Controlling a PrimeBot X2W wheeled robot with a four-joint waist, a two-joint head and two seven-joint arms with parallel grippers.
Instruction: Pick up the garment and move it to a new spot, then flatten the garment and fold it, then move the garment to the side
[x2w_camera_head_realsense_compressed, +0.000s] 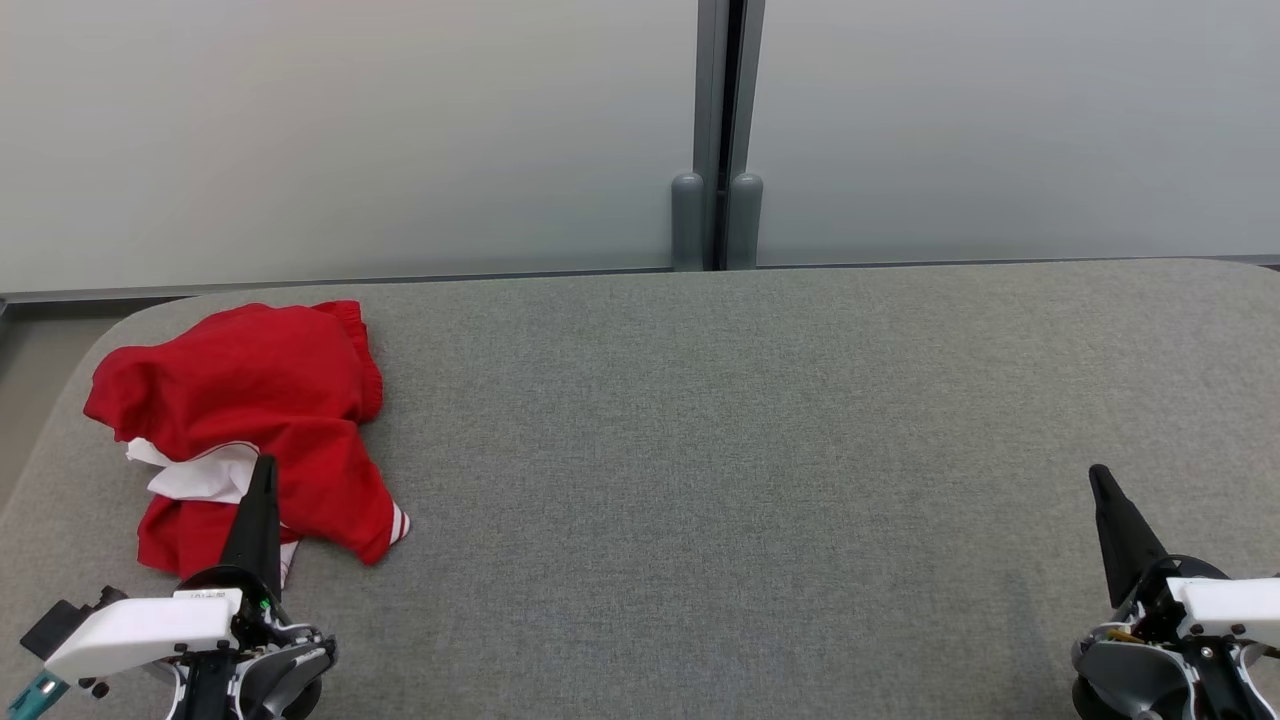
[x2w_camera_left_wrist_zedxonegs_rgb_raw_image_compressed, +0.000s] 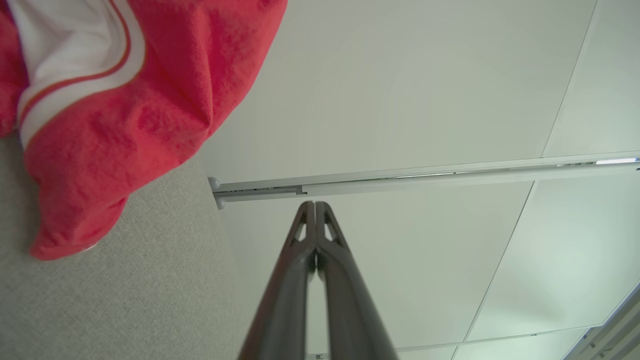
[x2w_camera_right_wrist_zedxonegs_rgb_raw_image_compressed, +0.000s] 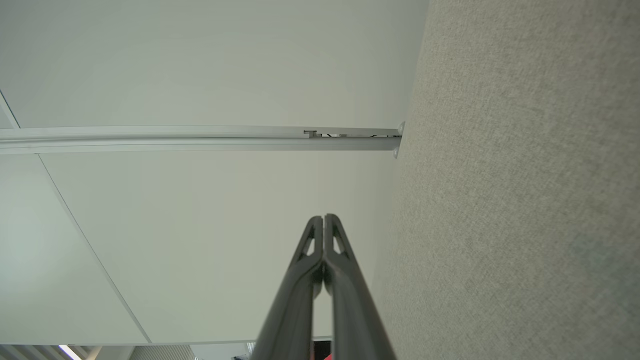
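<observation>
A crumpled red garment (x2w_camera_head_realsense_compressed: 255, 410) with white lining and white stripes lies in a heap at the far left of the grey table (x2w_camera_head_realsense_compressed: 720, 460). My left gripper (x2w_camera_head_realsense_compressed: 264, 470) stands at the lower left, its shut fingers pointing up in front of the heap's near part, nothing between them. In the left wrist view the garment (x2w_camera_left_wrist_zedxonegs_rgb_raw_image_compressed: 130, 115) hangs across the upper left, apart from the shut gripper (x2w_camera_left_wrist_zedxonegs_rgb_raw_image_compressed: 315, 205). My right gripper (x2w_camera_head_realsense_compressed: 1098, 476) stands shut at the lower right over bare table, far from the garment. The right wrist view has its fingers pressed together at the gripper (x2w_camera_right_wrist_zedxonegs_rgb_raw_image_compressed: 324, 218).
A pale wall with a vertical grey post (x2w_camera_head_realsense_compressed: 718, 140) runs behind the table's far edge. The table's left corner is rounded, with a strip of floor (x2w_camera_head_realsense_compressed: 25, 380) beyond it. Bare grey cloth surface spans the middle and right.
</observation>
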